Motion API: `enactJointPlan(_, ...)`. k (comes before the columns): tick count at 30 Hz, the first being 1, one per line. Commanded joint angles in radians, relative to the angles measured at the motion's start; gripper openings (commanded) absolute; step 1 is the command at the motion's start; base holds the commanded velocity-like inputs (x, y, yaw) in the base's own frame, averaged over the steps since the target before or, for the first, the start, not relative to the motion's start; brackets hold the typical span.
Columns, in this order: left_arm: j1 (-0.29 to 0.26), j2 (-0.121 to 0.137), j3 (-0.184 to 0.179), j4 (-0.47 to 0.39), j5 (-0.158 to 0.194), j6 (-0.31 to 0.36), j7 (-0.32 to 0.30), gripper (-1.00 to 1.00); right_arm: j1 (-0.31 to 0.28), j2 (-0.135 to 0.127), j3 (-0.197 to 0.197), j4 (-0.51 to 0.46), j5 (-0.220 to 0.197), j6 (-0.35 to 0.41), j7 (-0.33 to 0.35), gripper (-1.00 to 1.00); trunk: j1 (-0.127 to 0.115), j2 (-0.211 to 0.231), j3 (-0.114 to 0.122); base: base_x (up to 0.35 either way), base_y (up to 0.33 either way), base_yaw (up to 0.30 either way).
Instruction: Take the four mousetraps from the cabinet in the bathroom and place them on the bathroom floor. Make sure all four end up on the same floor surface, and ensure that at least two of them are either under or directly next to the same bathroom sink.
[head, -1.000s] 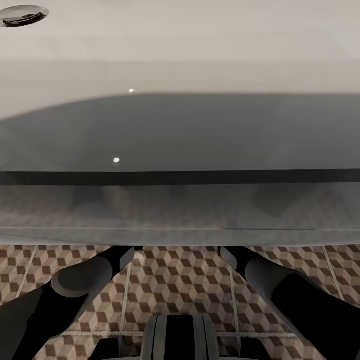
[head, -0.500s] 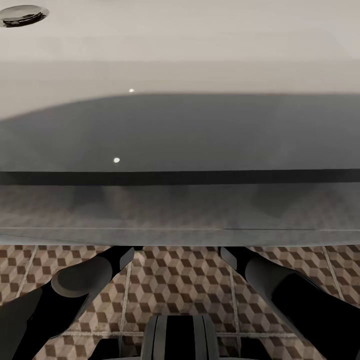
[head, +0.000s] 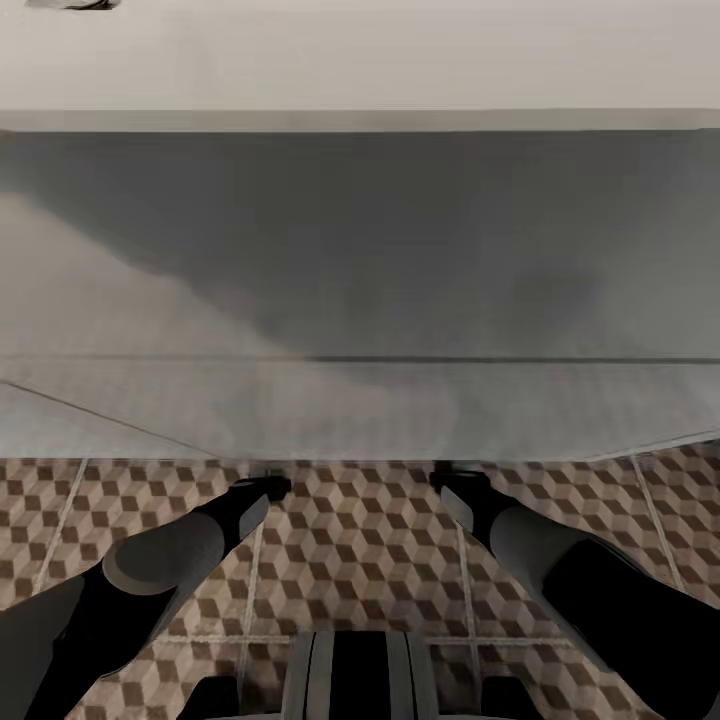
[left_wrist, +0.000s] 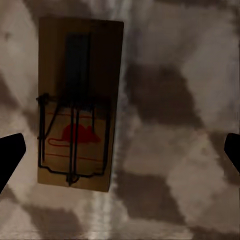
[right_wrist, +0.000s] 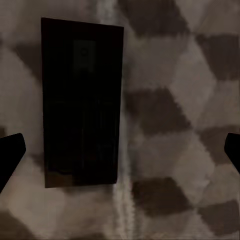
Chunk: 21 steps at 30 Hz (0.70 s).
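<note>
The bathroom floor with its cube-patterned tiles runs up to a wide pale-grey unit that looks like the front of a sink vanity, and both arms reach forward and down until their ends pass under its lower edge. Through the left wrist camera a mousetrap lies flat on the tiles, wire and red mouse print facing up, while the left hand hangs above it spread wide — touching nothing. The right wrist camera shows a second mousetrap, dark in shadow, also flat on the floor beside a grout line, with the right hand spread wide above it too. I'd judge both traps are set down by the sink; the next move calls for lifting both arms clear and returning to the cabinet for the rest.
</note>
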Motion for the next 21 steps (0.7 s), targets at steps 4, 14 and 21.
enactJointPlan(4, 0.0, 0.0, -0.008, 0.003, 0.006, 0.005, 0.002, 1.0, 0.0, 0.0, 0.008, -0.002, -0.004, 0.008, -0.005, 1.0, -0.001, 0.0, 0.0, -0.315, 0.0, 0.0)
enactJointPlan(14, 0.0, 0.0, -0.009, 0.004, 0.008, 0.006, 0.002, 1.0, 0.0, -0.001, 0.008, -0.002, -0.004, 0.008, -0.005, 1.0, -0.001, 0.0, 0.0, -0.33, 0.0, 0.0)
enactJointPlan(21, 0.0, 0.003, -0.009, 0.004, 0.008, 0.006, 0.002, 1.0, 0.0, -0.001, 0.008, -0.002, -0.004, 0.008, -0.005, 1.0, -0.001, 0.0, 0.0, -0.334, 0.0, 0.0)
